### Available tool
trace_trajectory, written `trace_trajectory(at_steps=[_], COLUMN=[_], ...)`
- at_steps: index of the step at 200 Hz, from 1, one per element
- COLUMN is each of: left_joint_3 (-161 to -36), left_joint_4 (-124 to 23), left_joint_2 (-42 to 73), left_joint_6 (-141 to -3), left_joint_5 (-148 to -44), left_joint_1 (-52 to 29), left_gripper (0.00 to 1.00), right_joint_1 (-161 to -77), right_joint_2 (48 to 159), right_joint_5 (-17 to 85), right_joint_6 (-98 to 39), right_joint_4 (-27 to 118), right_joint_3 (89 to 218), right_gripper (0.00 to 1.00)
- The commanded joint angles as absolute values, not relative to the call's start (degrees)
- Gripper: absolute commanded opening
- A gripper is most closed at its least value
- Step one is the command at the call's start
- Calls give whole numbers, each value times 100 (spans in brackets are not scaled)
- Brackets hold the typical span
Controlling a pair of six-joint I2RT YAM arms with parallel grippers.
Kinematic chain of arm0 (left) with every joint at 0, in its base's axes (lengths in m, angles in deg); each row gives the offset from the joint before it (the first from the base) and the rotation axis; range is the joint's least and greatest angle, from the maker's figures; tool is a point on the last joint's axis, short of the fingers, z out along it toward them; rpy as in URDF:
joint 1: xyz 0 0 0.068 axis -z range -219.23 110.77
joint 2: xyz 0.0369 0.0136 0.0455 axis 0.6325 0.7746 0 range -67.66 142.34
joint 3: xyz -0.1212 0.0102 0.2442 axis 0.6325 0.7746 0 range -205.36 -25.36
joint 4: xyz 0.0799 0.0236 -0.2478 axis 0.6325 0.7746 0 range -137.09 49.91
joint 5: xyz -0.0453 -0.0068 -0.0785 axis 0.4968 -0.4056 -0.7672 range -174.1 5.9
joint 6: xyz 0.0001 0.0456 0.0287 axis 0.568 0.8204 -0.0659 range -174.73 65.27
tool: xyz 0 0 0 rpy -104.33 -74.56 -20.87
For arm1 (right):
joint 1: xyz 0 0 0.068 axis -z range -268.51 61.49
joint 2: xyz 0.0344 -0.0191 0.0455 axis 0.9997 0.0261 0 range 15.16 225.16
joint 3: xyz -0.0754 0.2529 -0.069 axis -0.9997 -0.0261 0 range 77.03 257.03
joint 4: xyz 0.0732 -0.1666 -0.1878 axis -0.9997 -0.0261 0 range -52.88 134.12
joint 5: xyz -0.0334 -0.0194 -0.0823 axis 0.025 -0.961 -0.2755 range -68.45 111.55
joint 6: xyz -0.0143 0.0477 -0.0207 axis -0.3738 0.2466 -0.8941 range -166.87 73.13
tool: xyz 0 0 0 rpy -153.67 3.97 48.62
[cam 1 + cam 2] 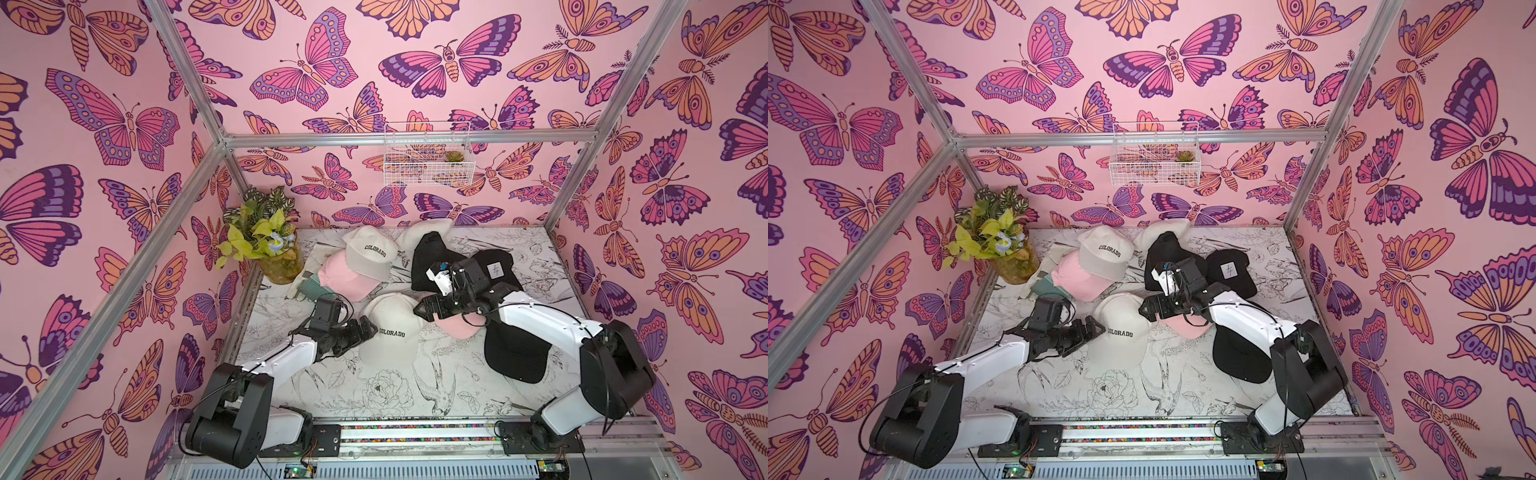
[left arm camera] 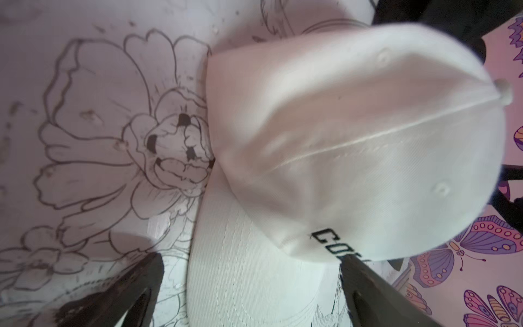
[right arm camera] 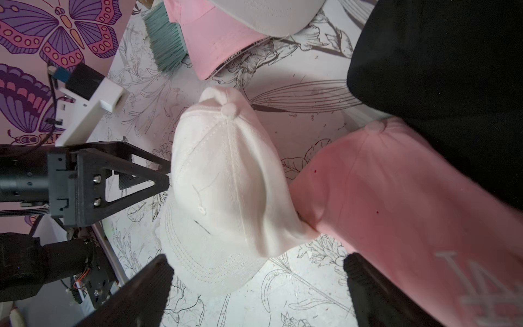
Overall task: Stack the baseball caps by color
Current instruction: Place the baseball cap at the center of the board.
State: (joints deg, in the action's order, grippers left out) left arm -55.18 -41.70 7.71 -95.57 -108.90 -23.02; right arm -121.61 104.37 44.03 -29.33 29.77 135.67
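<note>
A cream "COLORADO" cap (image 1: pixel 392 330) sits crown-up on the flower-printed table (image 1: pixel 332 386), and both arms point at it from opposite sides. The left gripper (image 1: pixel 368 332) is released, spread wide at the cap's left side. In the left wrist view the brim lies between its two fingers (image 2: pixel 127 288) and nothing is pinched. From the right wrist view, one left fingertip reaches the edge of the crown, but whether it touches cannot be told. The right gripper (image 1: pixel 419 309) is likewise released and empty, its jaws wide apart at the cap's rear right edge.

Touching the cream cap on its right lies a pink cap (image 1: pixel 459 328) with a white logo, partly under the right arm. Farther right of it lies a black cap (image 1: pixel 515 357). Behind the cream cap to the right are a patched black cap (image 1: pixel 496 268), with a white square, and a plain black cap (image 1: pixel 428 253). Behind the cream cap to the left, a second cream "COLORADO" cap (image 1: pixel 372 253) rests on another pink cap (image 1: pixel 351 282), with a teal brush (image 1: pixel 316 286) just beside that one. A third cream cap (image 1: pixel 419 235) lies farthest behind.
</note>
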Motion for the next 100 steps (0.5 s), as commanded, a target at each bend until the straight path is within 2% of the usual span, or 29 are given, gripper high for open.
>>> trace_trajectory(at_steps=[1,19,52,100], left_joint_3=[-5274,-5094,-4965,-4925], left_joint_4=[-4322,-4659,-4785,-4838], left_joint_2=[583,628,607,582], left_joint_6=[-9672,-9834,-10005,-10070], left_joint_5=[-11276,-11520,-11612,-11526], left_joint_1=[-2231,-2158,-1967,-1885], left_gripper=[100,100,100,100], right_joint_1=[-12387,-12520,-12553,-12572], right_joint_2=[10449,10703,11120,11126], right_joint_5=[4598,4397,4627,4538], right_joint_6=[-2552,-2564,-2468,-2493], right_joint_4=[3530,3649,3931,3932], right_joint_3=[13284,13308,13491,13532], right_gripper=[99,99,99,99])
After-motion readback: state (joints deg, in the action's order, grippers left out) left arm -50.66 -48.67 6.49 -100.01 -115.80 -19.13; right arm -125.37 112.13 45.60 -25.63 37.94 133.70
